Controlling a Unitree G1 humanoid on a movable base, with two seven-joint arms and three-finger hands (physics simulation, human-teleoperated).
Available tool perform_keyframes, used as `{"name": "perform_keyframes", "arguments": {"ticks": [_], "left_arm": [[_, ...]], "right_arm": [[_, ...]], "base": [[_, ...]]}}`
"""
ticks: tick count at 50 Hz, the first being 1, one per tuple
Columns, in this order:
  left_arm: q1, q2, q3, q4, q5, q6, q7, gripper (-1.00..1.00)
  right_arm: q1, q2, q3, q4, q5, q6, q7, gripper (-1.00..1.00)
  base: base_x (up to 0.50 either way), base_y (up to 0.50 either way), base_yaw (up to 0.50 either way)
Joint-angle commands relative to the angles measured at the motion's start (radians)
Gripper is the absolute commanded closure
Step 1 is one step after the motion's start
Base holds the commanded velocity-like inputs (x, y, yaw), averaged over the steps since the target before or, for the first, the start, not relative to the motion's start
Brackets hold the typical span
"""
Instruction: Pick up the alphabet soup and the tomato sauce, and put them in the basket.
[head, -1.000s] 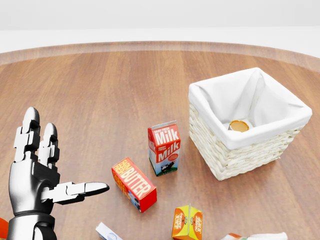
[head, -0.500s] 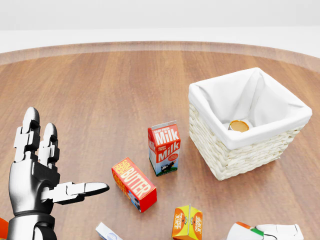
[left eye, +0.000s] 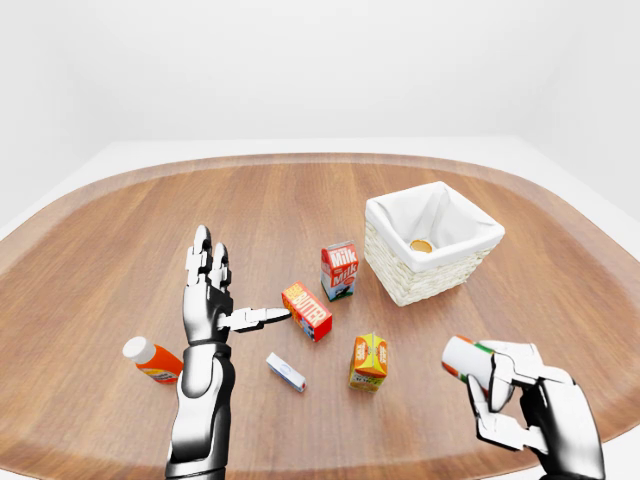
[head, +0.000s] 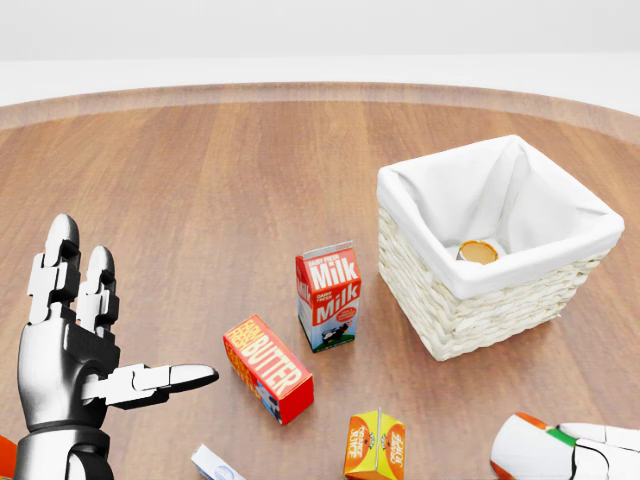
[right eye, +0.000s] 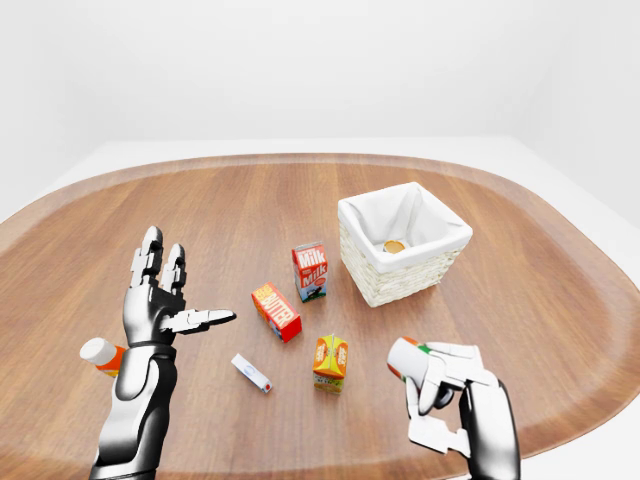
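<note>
Down inside the basket (head: 470, 290) only the orange top of a can (head: 478, 252) peeks over the liner, the rest sunk out of sight. The right hand (left eye: 525, 400) wraps a white can (left eye: 462, 355), its label too covered to read. In the head view the bottom edge slices that hand off. A small flat packet's (left eye: 285, 371) print is too tiny to make out.

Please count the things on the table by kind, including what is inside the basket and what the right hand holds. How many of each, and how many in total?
Baskets: 1, the basket
Cans: 2, one in the basket, one in the right hand
Cartons: 2, milk and an orange carton
Boxes: 2, butter and a small white box
Bottles: 1
Total: 8
</note>
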Motion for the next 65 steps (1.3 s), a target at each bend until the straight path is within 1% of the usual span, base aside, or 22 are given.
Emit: {"name": "perform_keyframes", "arguments": {"ticks": [1, 17, 30, 39, 43, 47, 53, 55, 58, 60, 61, 63, 65], "left_arm": [[-0.002, -0.001, 0.001, 0.002, 0.000, 0.000, 0.001, -1.00], [-0.002, -0.001, 0.001, 0.002, 0.000, 0.000, 0.000, -1.00], [-0.003, -0.001, -0.001, 0.013, -0.003, 0.000, -0.003, -1.00], [-0.006, 0.001, 0.001, 0.017, -0.004, 0.000, -0.005, -1.00], [-0.004, 0.000, 0.001, 0.027, -0.004, 0.000, -0.009, -1.00], [-0.002, 0.000, 0.000, 0.007, -0.003, 0.000, -0.005, -1.00], [0.001, -0.002, 0.000, 0.016, -0.003, 0.000, -0.008, -1.00], [-0.004, -0.001, 0.000, 0.012, -0.003, 0.000, -0.005, -1.00], [0.000, -0.001, -0.002, 0.010, -0.002, 0.000, -0.005, -1.00], [0.002, -0.002, -0.002, 0.017, -0.002, 0.000, -0.007, -1.00], [0.000, -0.001, -0.002, 0.009, -0.002, 0.000, -0.005, -1.00], [0.000, -0.001, -0.001, 0.004, -0.003, 0.000, -0.004, -1.00], [0.002, -0.003, -0.002, 0.018, -0.001, 0.000, -0.007, -1.00]], "right_arm": [[-0.051, 0.000, -0.045, -0.025, -0.073, 0.000, -0.021, 1.00], [-0.097, 0.000, 0.012, -0.130, -0.176, 0.000, -0.095, 1.00], [-0.168, -0.098, 0.100, -0.199, -0.292, 0.000, -0.172, 1.00], [-0.205, -0.178, 0.166, -0.218, -0.404, 0.000, -0.259, 1.00], [-0.229, -0.201, 0.185, -0.242, -0.437, 0.000, -0.267, 1.00], [-0.241, -0.219, 0.227, -0.265, -0.496, 0.000, -0.280, 1.00], [-0.302, -0.256, 0.272, -0.285, -0.577, 0.000, -0.278, 1.00], [-0.302, -0.267, 0.279, -0.278, -0.595, 0.000, -0.299, 1.00], [-0.310, -0.276, 0.299, -0.279, -0.614, 0.000, -0.300, 1.00], [-0.331, -0.285, 0.309, -0.280, -0.633, 0.000, -0.293, 1.00], [-0.360, -0.289, 0.315, -0.280, -0.658, 0.000, -0.280, 1.00], [-0.367, -0.297, 0.323, -0.268, -0.671, 0.000, -0.290, 1.00], [-0.380, -0.299, 0.337, -0.279, -0.680, 0.000, -0.276, 1.00]], "base": [[0.00, 0.00, 0.00], [0.00, 0.00, 0.00], [0.00, 0.00, 0.00], [0.00, 0.00, 0.00], [0.00, 0.00, 0.00], [0.00, 0.00, 0.00], [0.00, 0.00, 0.00], [0.00, 0.00, 0.00], [0.00, 0.00, 0.00], [0.00, 0.00, 0.00], [0.00, 0.00, 0.00], [0.00, 0.00, 0.00], [0.00, 0.00, 0.00]]}}
